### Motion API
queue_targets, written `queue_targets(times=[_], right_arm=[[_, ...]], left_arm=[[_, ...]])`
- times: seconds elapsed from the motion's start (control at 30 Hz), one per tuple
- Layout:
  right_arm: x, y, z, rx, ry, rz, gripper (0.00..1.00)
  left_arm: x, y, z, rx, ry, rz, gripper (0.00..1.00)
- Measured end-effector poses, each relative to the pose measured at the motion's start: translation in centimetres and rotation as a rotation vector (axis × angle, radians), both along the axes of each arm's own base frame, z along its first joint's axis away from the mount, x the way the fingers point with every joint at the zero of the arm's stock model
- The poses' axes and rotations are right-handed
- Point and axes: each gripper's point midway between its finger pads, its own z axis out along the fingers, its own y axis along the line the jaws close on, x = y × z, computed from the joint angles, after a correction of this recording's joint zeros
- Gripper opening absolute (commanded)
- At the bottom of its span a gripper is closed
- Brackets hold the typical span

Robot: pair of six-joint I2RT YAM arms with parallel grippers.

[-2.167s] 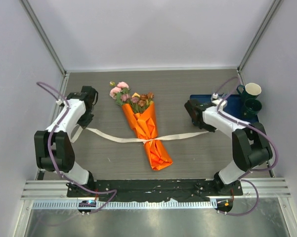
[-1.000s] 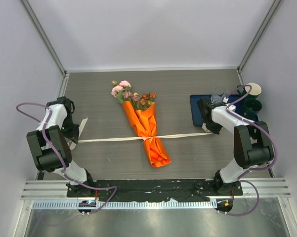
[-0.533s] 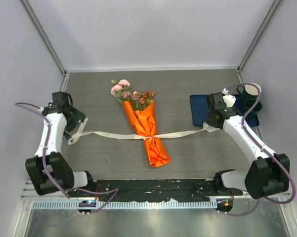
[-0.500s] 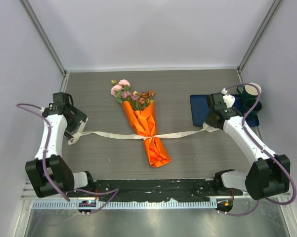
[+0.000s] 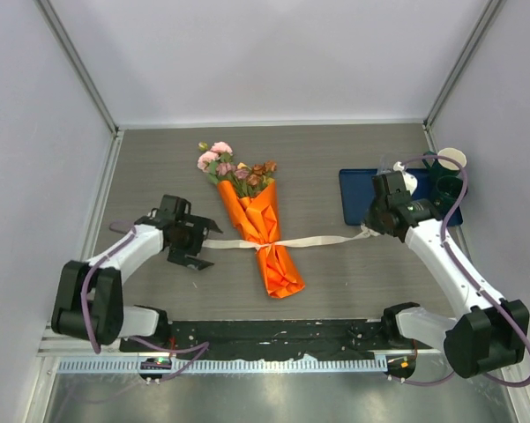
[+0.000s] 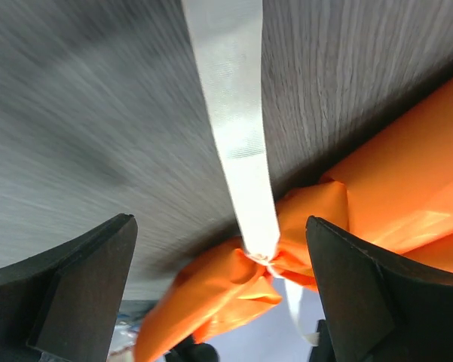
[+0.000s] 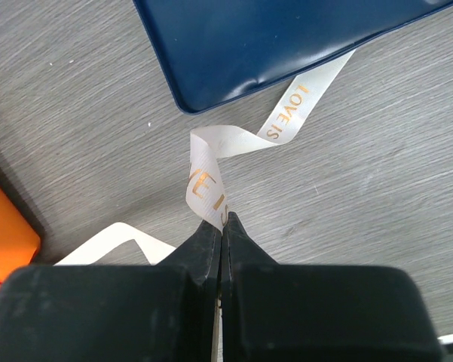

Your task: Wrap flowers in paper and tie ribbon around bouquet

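Left gripper [image 5: 197, 245] swung in from left edge toward bouquet [image 5: 263, 229], fingers now wide, ribbon [image 5: 322, 240] let go. Right gripper [image 7: 220, 226] pinches ribbon's right end near tray [image 5: 357, 198]. Bouquet mid-table, wrapped, first knot seemingly cinched; second knot or bow probably left.

Bouquet [image 5: 263, 238] at middle of surface [image 5: 159, 167], slanted: flowers [image 5: 234, 169] toward far edge, leaning left; narrow end toward near edge. Ribbon [image 5: 322, 240] knotted round bouquet below its middle, running left and right across surface. Left stretch lies between spread left fingers [image 6: 68, 302], left of bouquet. Right stretch pinched in right fingers [image 7: 205, 245], just before tray [image 5: 354, 198]; loose tail reaches tray's near rim. Tray by right edge; two cups [image 5: 447, 188] at its right end, one behind other.
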Motion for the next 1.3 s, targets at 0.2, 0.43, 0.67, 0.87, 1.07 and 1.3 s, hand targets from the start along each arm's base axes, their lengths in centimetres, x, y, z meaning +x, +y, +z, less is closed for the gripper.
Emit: queue_targets(times=[0.2, 0.43, 0.67, 0.87, 1.07, 1.3], right_arm=[[-0.4, 0.3, 0.7, 0.019, -0.004, 0.011, 0.0], [-0.6, 0.3, 1.5, 0.026, -0.02, 0.014, 0.0], [0.2, 0.2, 4.2, 0.022, -0.081, 0.01, 0.0], [-0.3, 0.0, 5.2, 0.029, -0.111, -0.001, 0.0], [-0.8, -0.4, 5.5, 0.021, -0.117, -0.015, 0.0], [-0.7, -0.3, 5.5, 0.006, -0.121, 0.014, 0.0]], left_arm=[[1.1, -5.1, -2.7, -0.138, 0.162, 0.06, 0.93], [1.8, -6.8, -3.1, -0.226, 0.219, 0.144, 0.5], [1.5, -2.4, -3.2, -0.064, 0.068, 0.274, 0.2], [1.7, -0.1, -3.5, -0.05, 0.016, 0.321, 0.02], [2.5, 2.3, -3.3, -0.019, -0.037, 0.321, 0.0], [3.6, 3.3, 0.5, 0.073, -0.236, 0.108, 0.0]])
